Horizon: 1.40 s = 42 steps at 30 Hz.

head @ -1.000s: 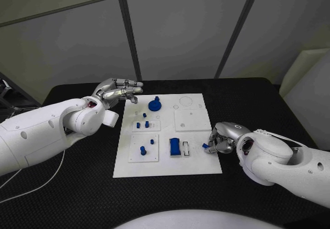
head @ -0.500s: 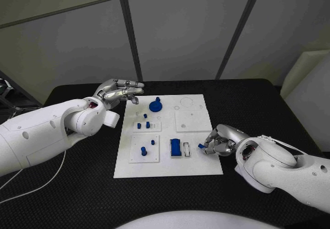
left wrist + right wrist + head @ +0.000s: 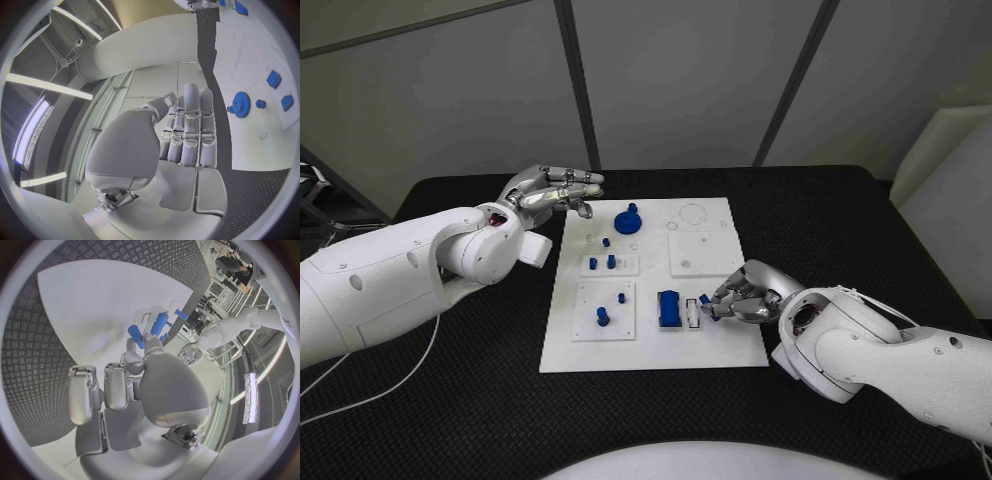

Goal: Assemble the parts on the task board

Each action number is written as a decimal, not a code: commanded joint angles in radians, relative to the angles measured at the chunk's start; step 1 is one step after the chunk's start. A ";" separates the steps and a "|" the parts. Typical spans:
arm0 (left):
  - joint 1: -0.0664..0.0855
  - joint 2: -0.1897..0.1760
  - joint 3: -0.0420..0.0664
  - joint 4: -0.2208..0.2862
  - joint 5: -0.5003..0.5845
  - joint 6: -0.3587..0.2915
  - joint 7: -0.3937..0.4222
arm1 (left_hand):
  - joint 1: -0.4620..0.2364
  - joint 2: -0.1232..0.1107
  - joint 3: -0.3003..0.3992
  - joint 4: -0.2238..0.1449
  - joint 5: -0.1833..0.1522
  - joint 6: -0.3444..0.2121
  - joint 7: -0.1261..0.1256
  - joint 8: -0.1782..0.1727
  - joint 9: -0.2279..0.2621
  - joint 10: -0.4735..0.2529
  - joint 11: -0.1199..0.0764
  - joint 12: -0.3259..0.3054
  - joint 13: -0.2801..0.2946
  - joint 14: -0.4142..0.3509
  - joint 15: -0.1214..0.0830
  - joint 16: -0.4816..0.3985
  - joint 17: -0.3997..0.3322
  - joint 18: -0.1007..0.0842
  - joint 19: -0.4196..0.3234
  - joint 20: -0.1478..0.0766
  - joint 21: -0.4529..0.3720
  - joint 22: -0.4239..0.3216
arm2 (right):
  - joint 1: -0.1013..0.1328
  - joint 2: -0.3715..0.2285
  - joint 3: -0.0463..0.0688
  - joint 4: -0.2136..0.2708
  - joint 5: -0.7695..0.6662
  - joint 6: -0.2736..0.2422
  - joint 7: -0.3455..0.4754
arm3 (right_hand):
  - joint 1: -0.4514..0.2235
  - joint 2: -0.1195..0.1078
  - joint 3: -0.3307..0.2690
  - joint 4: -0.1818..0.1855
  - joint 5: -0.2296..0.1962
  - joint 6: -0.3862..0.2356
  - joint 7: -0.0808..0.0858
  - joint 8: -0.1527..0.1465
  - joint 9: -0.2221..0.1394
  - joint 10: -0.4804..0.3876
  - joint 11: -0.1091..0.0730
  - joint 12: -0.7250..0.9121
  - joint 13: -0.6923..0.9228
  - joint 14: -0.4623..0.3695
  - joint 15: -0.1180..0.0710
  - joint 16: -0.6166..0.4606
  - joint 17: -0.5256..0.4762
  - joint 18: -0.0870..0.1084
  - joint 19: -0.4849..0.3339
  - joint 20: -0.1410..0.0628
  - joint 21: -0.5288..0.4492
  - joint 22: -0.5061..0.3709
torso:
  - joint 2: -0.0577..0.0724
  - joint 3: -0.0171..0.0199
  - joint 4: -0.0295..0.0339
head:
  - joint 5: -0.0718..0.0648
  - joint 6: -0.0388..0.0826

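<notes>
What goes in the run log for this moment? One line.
right hand: pinches small blue part over task board | left hand: empty, beside board

Task board mid-table; parts on it; gear at far end.

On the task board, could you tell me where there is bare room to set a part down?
The task board is bare along its near edge, and on the square plate on its right half. Its left columns are crowded with small blue pieces, the blue gear sits at the far end, and the right hand holds a blue part beside the blue block.
</notes>
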 commanded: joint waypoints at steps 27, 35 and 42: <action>0.001 -0.002 0.001 0.004 0.005 0.013 -0.001 | -0.004 0.004 -0.008 -0.001 -0.002 0.003 0.003 -0.006 0.002 -0.006 -0.001 0.001 0.002 0.002 0.003 -0.007 -0.002 -0.012 0.000 0.005 -0.002 -0.002 | 0.001 0.071 0.000 -0.051 0.044 0.053 -0.034 | -0.147 -0.048 -0.081 0.143 -0.194 0.063 -0.010 0.016 0.020 0.014 -0.003 0.014 0.013 0.050 -0.013 0.009 0.009 -0.013 0.102 -0.009 0.009 0.257 | -0.001 0.0010 -0.0022 | 0.004 0.000; 0.001 -0.002 0.001 0.003 0.005 0.015 -0.002 | -0.004 0.004 -0.008 -0.001 -0.002 0.003 0.003 -0.006 0.002 -0.006 -0.001 0.001 0.002 0.002 0.003 -0.007 -0.002 -0.012 0.000 0.005 -0.002 -0.002 | 0.001 0.071 0.000 -0.051 0.044 0.046 -0.023 | -0.258 -0.106 -0.059 0.161 -0.359 0.071 -0.009 0.014 0.039 0.014 -0.001 0.015 0.017 0.050 -0.013 0.008 0.010 -0.013 0.102 -0.008 0.009 0.257 | 0.000 0.0013 -0.0021 | 0.003 0.001; 0.001 -0.002 0.001 0.002 0.005 0.015 -0.003 | -0.004 0.004 -0.008 -0.001 -0.002 0.003 0.003 -0.006 0.002 -0.006 -0.001 0.001 0.002 0.002 0.003 -0.007 -0.002 -0.012 0.000 0.005 -0.002 -0.002 | 0.001 0.063 0.000 -0.050 0.041 0.056 -0.021 | -0.196 -0.105 -0.011 0.143 -0.379 0.072 -0.011 0.012 0.051 0.014 -0.003 0.016 0.019 0.051 -0.013 0.008 0.012 -0.013 0.102 -0.009 0.010 0.258 | 0.000 0.0011 -0.0023 | 0.003 0.001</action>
